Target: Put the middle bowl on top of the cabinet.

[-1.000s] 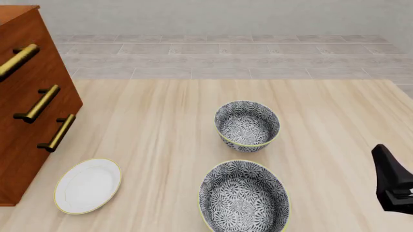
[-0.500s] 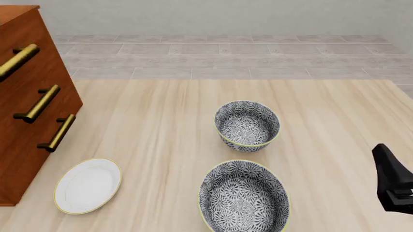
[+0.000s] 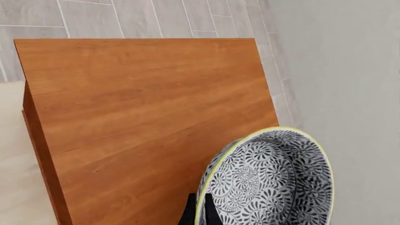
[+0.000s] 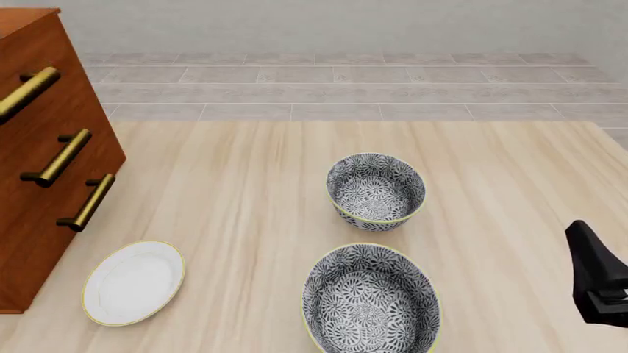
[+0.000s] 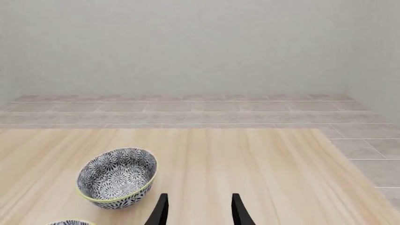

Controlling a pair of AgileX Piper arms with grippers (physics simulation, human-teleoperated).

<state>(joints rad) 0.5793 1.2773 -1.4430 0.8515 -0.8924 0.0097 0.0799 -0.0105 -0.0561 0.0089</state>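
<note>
In the left wrist view the middle bowl (image 3: 275, 183), black-and-white floral with a pale-yellow rim, hangs tilted above the flat top of the reddish-brown cabinet (image 3: 144, 117). My left gripper (image 3: 198, 213) is shut on the bowl's rim, one dark finger on each side of it. The front view shows neither this gripper nor the bowl; only the cabinet's (image 4: 40, 162) drawer front with brass handles is visible there, at the left. My right gripper (image 5: 198, 211) is open with nothing between its fingers, low over the table at the right edge (image 4: 601, 283).
Two more patterned bowls stand on the wooden table, one in the middle (image 4: 376, 190) and one at the near edge (image 4: 371, 300). A flat white plate (image 4: 134, 282) lies beside the cabinet's foot. Tiled floor and a grey wall lie beyond the table.
</note>
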